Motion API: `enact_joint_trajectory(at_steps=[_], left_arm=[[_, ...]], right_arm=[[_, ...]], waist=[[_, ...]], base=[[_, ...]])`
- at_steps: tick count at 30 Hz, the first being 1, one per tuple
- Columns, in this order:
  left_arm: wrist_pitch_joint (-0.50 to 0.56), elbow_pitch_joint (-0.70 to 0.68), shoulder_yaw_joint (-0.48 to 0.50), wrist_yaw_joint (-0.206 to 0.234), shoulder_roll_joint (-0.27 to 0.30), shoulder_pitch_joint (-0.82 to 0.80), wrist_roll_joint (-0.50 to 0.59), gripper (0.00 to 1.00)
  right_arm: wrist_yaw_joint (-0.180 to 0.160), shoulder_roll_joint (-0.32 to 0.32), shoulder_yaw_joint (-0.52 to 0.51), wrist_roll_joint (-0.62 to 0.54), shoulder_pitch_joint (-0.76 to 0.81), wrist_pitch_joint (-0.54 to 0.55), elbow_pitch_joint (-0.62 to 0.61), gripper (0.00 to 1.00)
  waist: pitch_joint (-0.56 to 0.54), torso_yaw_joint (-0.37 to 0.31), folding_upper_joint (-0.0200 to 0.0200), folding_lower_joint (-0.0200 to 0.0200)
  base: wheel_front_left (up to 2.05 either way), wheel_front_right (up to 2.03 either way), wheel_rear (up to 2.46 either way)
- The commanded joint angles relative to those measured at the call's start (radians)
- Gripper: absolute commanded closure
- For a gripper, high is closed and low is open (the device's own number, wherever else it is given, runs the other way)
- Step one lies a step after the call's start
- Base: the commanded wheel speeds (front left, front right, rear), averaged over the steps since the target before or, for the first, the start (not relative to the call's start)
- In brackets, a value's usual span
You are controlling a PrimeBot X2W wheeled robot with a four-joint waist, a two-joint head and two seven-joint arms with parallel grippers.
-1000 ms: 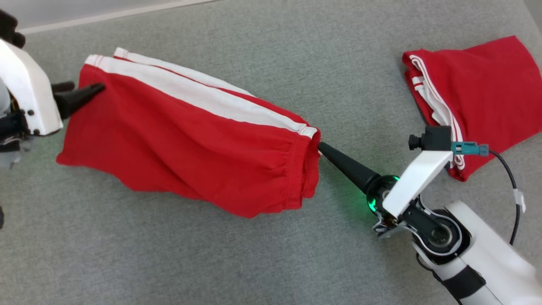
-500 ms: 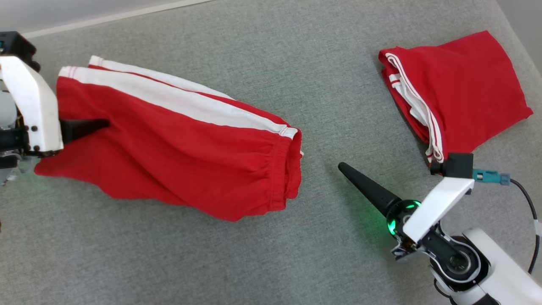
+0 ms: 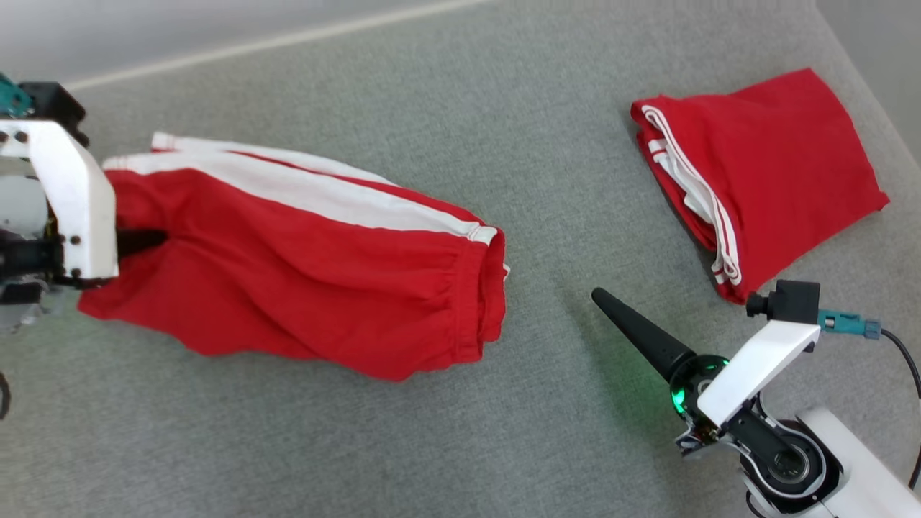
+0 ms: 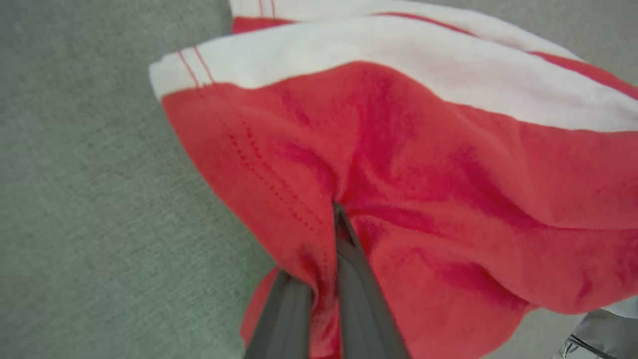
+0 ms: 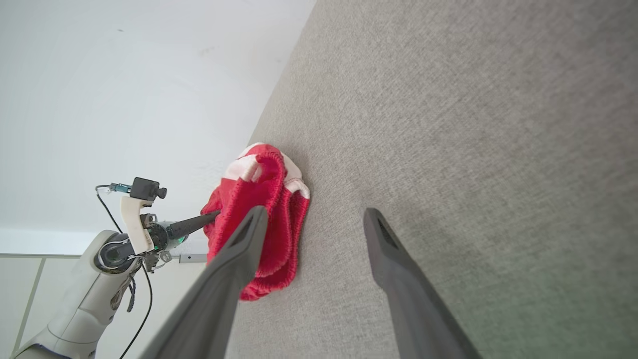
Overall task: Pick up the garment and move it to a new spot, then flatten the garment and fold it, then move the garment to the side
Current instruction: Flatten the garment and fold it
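The garment [image 3: 302,273] is a pair of red shorts with white side stripes, lying lengthwise on the grey cloth surface [image 3: 460,446]. My left gripper [image 3: 155,239] is at its left end and is shut on a pinch of the red fabric near the hem. The left wrist view shows cloth bunched between the two fingers of that gripper [image 4: 338,209], with the garment [image 4: 423,149] spreading beyond. My right gripper [image 3: 603,298] stands open to the right of the waistband, apart from it. In the right wrist view this gripper [image 5: 314,214] has bare surface between its fingers, and the garment [image 5: 269,199] lies beyond.
A second red garment [image 3: 777,165] with white stripes lies folded at the far right. The surface's far edge [image 3: 288,39] runs along the top left and its right edge is at the upper right corner. Bare grey cloth lies in front of the shorts.
My right gripper has let go of the waistband, opened and drawn back to the right. My left gripper has moved onto the hem end and shut on the fabric. The camera has shifted.
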Motion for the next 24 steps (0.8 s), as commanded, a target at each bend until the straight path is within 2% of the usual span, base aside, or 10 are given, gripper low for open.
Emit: enact_joint_trajectory(at_steps=[1,15,22,23,24], left_arm=[[-0.003,-0.004,-0.002,0.001,-0.005,0.014,-0.004,1.0],[0.096,-0.028,-0.016,0.005,-0.058,0.124,-0.066,1.0],[0.072,-0.039,-0.019,0.015,-0.065,0.232,-0.106,1.0],[0.063,-0.037,-0.019,0.015,-0.07,0.255,-0.117,0.85],[0.052,-0.036,-0.019,0.015,-0.074,0.275,-0.121,0.55]], right_arm=[[-0.002,-0.009,-0.005,0.0,0.017,0.0,0.004,0.0],[-0.002,-0.062,-0.025,0.011,0.138,0.029,0.042,0.0],[-0.002,-0.081,-0.035,0.02,0.191,0.038,0.046,0.0],[-0.002,-0.082,-0.036,0.021,0.195,0.039,0.044,0.0],[-0.002,-0.083,-0.037,0.021,0.199,0.039,0.043,0.0]], waist=[[-0.035,0.019,0.0,0.0],[-0.28,0.17,0.0,0.0],[-0.348,0.209,0.0,0.0],[-0.354,0.211,0.0,0.0],[-0.359,0.213,0.0,0.0]], base=[[0.0,0.0,0.0],[0.0,0.0,0.0],[0.0,0.0,0.0],[0.0,0.0,0.0],[0.0,0.0,0.0]])
